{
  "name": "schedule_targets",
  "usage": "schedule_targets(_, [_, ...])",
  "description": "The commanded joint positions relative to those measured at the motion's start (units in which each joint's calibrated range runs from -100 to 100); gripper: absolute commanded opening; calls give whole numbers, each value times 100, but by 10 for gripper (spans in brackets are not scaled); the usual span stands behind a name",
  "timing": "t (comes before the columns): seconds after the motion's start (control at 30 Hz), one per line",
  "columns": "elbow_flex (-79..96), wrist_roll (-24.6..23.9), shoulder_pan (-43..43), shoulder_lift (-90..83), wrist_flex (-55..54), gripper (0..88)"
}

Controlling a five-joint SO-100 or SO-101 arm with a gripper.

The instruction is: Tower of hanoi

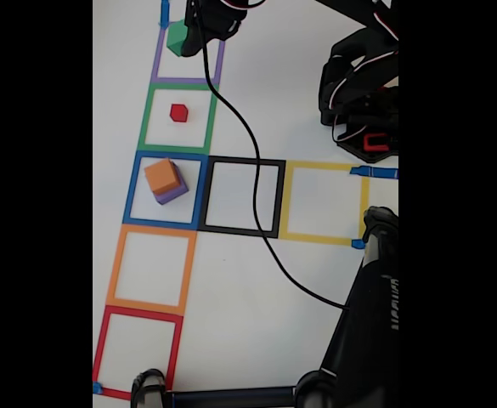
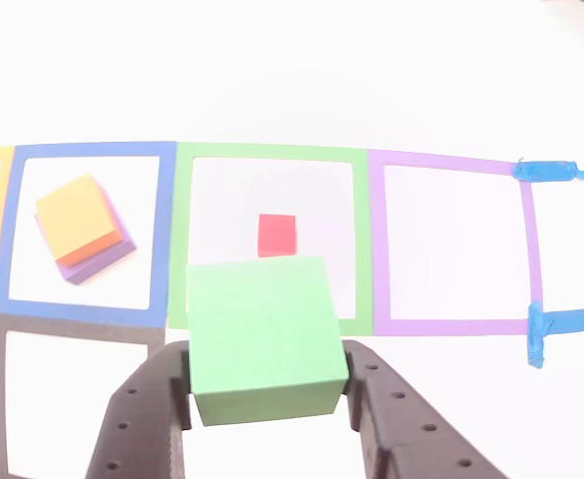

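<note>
My gripper (image 2: 267,391) is shut on a large green cube (image 2: 264,334), held up off the white surface in the other view. In the fixed view the gripper (image 1: 190,36) and green cube (image 1: 177,39) are at the top, over the purple taped square (image 1: 156,70). A small red cube (image 1: 178,112) (image 2: 277,236) sits inside the green square (image 1: 145,119). In the blue square (image 1: 131,189), an orange cube (image 1: 160,176) (image 2: 75,215) rests on a purple cube (image 1: 174,195) (image 2: 94,265), slightly askew.
Black (image 1: 206,197), yellow (image 1: 286,204), orange (image 1: 115,265) and red (image 1: 102,342) taped squares hold nothing. A black cable (image 1: 256,161) runs across the black square. Dark arm hardware (image 1: 363,85) stands at the upper right, a black stand (image 1: 371,314) at the lower right.
</note>
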Motion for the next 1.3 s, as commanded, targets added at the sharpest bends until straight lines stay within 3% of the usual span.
schedule_targets(0.0, [-269, 0, -595, -451, 414, 60])
schedule_targets(0.3, [1131, 0, -1679, -960, -217, 59])
schedule_targets(0.57, [2513, 0, -2130, -717, -2363, 58])
schedule_targets(0.97, [4758, 0, -2398, 591, -6606, 59])
schedule_targets(1.27, [5095, 0, -2551, 1705, -8234, 59])
